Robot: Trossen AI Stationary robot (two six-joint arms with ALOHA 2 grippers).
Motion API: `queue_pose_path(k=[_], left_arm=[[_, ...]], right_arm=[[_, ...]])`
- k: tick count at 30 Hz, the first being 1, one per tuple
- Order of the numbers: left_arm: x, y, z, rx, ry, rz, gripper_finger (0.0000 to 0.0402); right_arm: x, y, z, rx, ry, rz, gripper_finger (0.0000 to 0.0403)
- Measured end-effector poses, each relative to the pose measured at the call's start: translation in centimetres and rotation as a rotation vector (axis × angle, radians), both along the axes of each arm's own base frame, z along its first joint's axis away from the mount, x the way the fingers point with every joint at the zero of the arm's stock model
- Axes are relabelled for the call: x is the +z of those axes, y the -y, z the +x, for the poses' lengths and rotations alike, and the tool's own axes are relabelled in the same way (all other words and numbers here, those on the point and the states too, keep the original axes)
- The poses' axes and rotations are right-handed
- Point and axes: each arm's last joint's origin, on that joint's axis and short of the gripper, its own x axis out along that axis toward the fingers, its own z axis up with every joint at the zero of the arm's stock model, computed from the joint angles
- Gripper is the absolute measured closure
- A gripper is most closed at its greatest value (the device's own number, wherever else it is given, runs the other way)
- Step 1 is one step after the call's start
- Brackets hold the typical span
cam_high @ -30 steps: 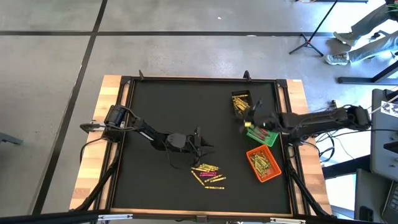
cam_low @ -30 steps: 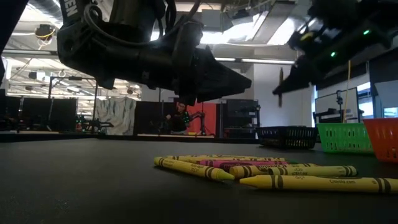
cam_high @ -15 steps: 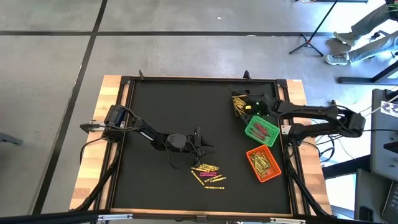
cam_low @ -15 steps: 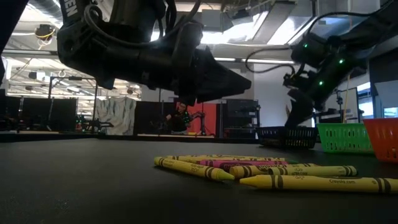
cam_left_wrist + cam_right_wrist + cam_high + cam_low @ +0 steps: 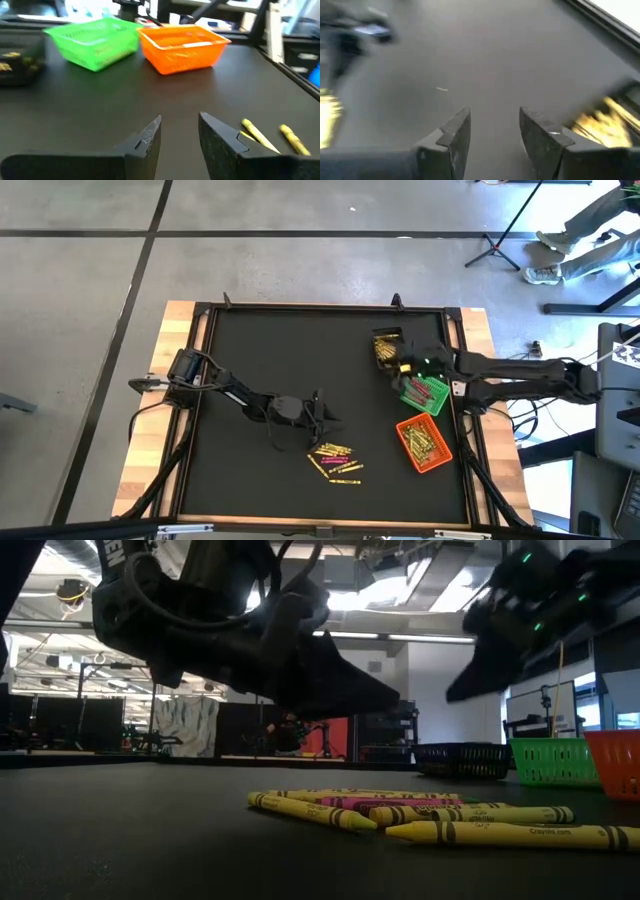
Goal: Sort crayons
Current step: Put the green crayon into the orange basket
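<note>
High view: I see the loose crayons in a small heap on the bench, near its front edge, a bit right of centre. Most are yellow, a couple pink. Long axes run mostly left-right, slightly fanned. More yellow ones fill the orange bin and the black bin; the green bin holds reddish ones. Left gripper hangs just behind the heap. Right gripper sits between black and green bins.

Low view: crayons lie flat, long axes across the pic, tips pointing both ways; one pink among the yellows. Left gripper hovers above them, not touching.

Left wrist: left fingers stand apart w/ a clear gap, nothing between them. Two yellow crayons lie just beside one finger, angled.

Right wrist: right fingers are spread, empty, over bare bench; yellow crayons blurred off to the side.
</note>
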Motion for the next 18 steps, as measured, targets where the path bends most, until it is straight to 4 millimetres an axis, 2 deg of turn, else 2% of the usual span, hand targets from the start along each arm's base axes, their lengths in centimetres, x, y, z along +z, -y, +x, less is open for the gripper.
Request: queue_pose_path(k=[3, 6, 12, 18], left_arm=[[-0.3, 0.2, 0.0, -0.064, -0.038, -0.009, 0.0288], [-0.5, 0.4, 0.3, -0.104, -0.101, -0.01, 0.0288], [-0.9, 0.6, 0.7, -0.131, -0.235, -0.003, 0.0288], [-1.2, 0.9, 0.5, -0.176, -0.273, -0.042, 0.0288]], right_arm=[[0.8, -2.6, 0.2, 0.135, 0.085, -0.019, 0.0241], [0.6, -5.3, 0.5, 0.281, 0.173, -0.021, 0.0244], [-1.2, -9.9, 1.3, 0.514, 0.252, -0.001, 0.0245], [-3.3, -12.5, 2.7, 0.612, 0.22, 0.012, 0.0245]])
